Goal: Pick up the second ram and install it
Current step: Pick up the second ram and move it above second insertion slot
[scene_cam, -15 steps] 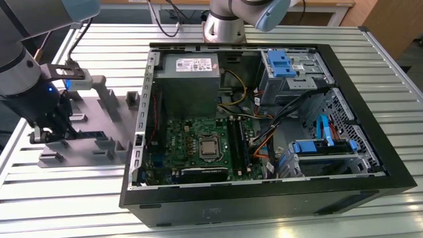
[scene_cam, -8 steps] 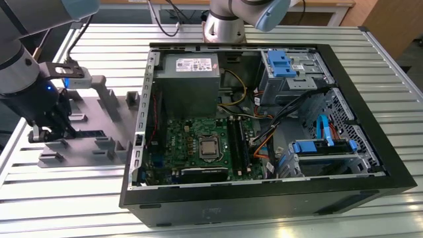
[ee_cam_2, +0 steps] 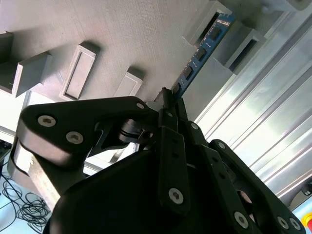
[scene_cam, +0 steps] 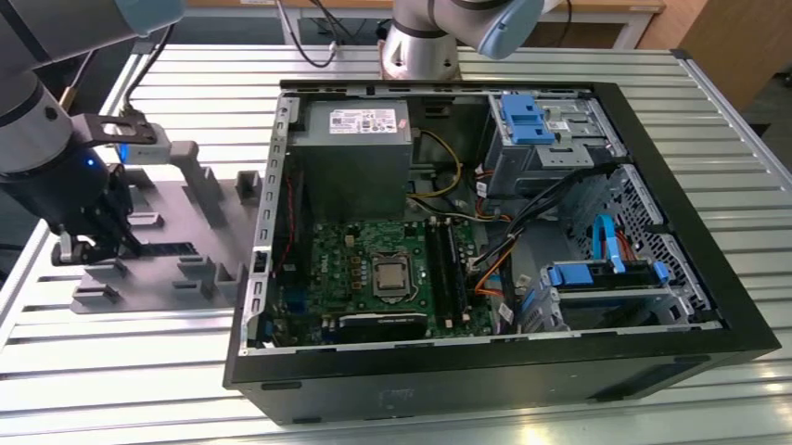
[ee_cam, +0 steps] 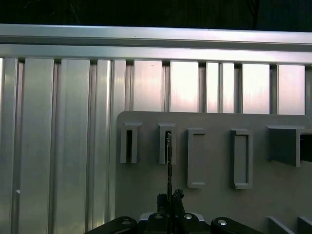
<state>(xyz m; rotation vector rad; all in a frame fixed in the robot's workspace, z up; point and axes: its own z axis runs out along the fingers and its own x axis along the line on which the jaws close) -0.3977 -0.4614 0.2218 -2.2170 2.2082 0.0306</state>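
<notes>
Exterior view: tool (scene_cam: 93,248) low at the exterior view's left, over grey holder block (scene_cam: 155,283), well apart from motherboard (scene_cam: 371,269) | second wrist view: fingers (ee_cam_2: 170,112) clamped near the middle of the second ram (ee_cam_2: 202,48), far end clear above the holder slots (ee_cam_2: 214,24) | first wrist view: second ram (ee_cam: 169,156) seen edge-on | risk: mid-strip pinch may let it tilt or bind when inserted.

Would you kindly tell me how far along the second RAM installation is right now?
Done: the gripper is at the grey holder block, shut on the second ram. In hand: the blue strip is pinched near its middle, with its far end clear above the holder's slots. Left: it is not yet seated on the green motherboard inside the case.
</notes>
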